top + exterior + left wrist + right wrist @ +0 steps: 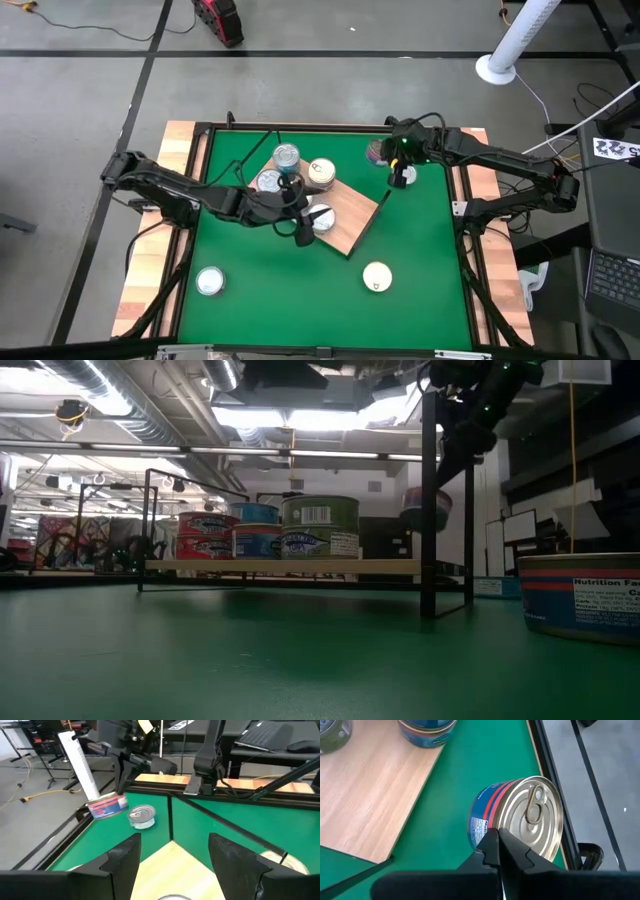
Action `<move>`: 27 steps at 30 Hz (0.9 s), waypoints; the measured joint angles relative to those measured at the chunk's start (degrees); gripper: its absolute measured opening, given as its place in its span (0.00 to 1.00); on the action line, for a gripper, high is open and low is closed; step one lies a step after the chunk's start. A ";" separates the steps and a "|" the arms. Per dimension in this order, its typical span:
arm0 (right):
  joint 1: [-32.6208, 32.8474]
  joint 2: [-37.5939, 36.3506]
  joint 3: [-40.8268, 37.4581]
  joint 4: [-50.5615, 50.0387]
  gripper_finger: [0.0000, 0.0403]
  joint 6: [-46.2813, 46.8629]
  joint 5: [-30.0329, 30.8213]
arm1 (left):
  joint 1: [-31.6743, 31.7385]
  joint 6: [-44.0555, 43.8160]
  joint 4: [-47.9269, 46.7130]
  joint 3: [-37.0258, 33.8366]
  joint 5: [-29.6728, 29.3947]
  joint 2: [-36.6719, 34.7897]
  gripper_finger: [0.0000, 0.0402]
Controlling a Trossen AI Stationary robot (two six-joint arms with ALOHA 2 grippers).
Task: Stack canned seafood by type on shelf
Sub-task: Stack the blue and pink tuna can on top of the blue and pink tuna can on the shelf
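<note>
The right end effector is clamped on a blue-and-red-labelled round silver tin, lifted and tilted beside the light-brown wooden shelf. Next, I judge, it must go onto matching tins. The left end effector hovers partly open, empty, over the shelf.

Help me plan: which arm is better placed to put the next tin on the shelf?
Right: the right gripper holds a tilted red-and-blue tin beside the shelf; the left gripper hangs open, empty, over it.
</note>
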 joint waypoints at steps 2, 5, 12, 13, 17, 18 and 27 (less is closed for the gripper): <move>0.00 0.00 0.00 0.43 0.00 0.00 -0.01 | -0.02 0.05 -1.18 0.00 -0.59 -1.00 0.57; -0.02 0.00 0.00 1.08 0.00 0.00 -1.82 | 0.00 -0.01 -3.04 0.00 -1.58 -2.08 0.57; 1.35 0.00 0.00 3.07 0.00 -0.04 -2.43 | 0.47 0.89 -4.02 0.00 -2.52 -2.32 0.57; 1.88 0.00 0.00 3.34 0.00 -0.05 -2.42 | 0.70 0.91 -4.06 0.00 -2.52 -2.32 0.57; 3.72 0.00 0.00 3.92 0.00 -0.09 -2.44 | 2.17 0.97 -4.04 0.00 -2.53 -2.32 0.57; 4.18 0.00 0.00 4.38 0.00 -0.09 -2.45 | 2.68 1.07 -4.04 0.00 -2.53 -2.32 0.57; 7.24 0.00 0.00 6.74 0.00 0.04 -2.42 | 6.43 9.52 -3.99 0.00 -2.53 -2.32 0.57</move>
